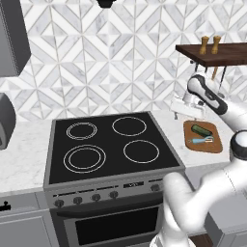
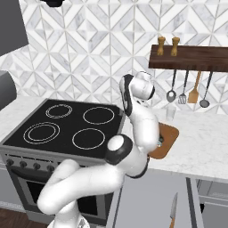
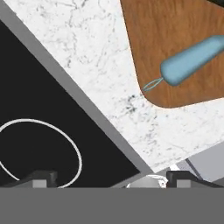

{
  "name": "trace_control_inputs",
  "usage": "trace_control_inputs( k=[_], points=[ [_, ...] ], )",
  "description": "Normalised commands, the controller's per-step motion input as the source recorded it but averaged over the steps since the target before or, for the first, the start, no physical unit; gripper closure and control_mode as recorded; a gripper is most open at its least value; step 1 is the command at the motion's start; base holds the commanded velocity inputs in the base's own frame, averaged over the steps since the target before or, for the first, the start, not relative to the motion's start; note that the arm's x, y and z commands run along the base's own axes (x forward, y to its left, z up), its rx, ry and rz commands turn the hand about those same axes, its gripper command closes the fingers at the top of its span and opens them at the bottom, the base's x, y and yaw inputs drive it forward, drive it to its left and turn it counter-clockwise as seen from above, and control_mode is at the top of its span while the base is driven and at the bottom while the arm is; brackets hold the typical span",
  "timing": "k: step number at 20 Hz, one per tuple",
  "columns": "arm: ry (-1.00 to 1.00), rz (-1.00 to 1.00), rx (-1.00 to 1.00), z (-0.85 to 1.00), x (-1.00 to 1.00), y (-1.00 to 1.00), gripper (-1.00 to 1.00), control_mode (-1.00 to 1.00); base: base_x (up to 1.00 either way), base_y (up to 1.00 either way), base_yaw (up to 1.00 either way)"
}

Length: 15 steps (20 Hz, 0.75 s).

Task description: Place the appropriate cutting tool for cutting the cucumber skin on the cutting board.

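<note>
The brown cutting board (image 1: 214, 143) lies on the counter right of the stove. On it rest the dark green cucumber (image 1: 201, 130) and, just in front of it, the pale blue cutting tool (image 1: 202, 140). In the hand view the tool's blue handle (image 3: 192, 59) lies on the board's corner (image 3: 157, 39), and its thin wire end points at the board's edge. My gripper (image 1: 181, 111) hovers above the counter strip between stove and board. It is open, its fingertips (image 3: 41, 178) stand wide apart, and nothing is between them. In the right base view my arm hides most of the board (image 2: 169, 135).
The black stove top (image 1: 111, 142) with several burners lies to the left. A dark wall shelf (image 2: 191, 58) carries two shakers, with spoons and an orange spatula (image 2: 194, 95) hanging below it. A glass (image 2: 171, 111) stands by the wall. A knife (image 2: 173, 208) lies low at the front right.
</note>
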Motion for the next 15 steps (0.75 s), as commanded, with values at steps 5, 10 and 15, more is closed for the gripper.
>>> trace_control_inputs(
  k=[5,10,15],
  points=[
    [-0.26,0.00,0.00,0.60,-0.43,0.53,-1.00,-1.00,0.00,0.00,0.00],
    [-0.36,0.00,0.00,0.52,-0.54,0.48,-1.00,-1.00,0.00,0.00,0.00],
    [-0.43,0.00,0.00,0.38,-0.55,0.45,-1.00,-1.00,0.00,0.00,0.00]
  ],
)
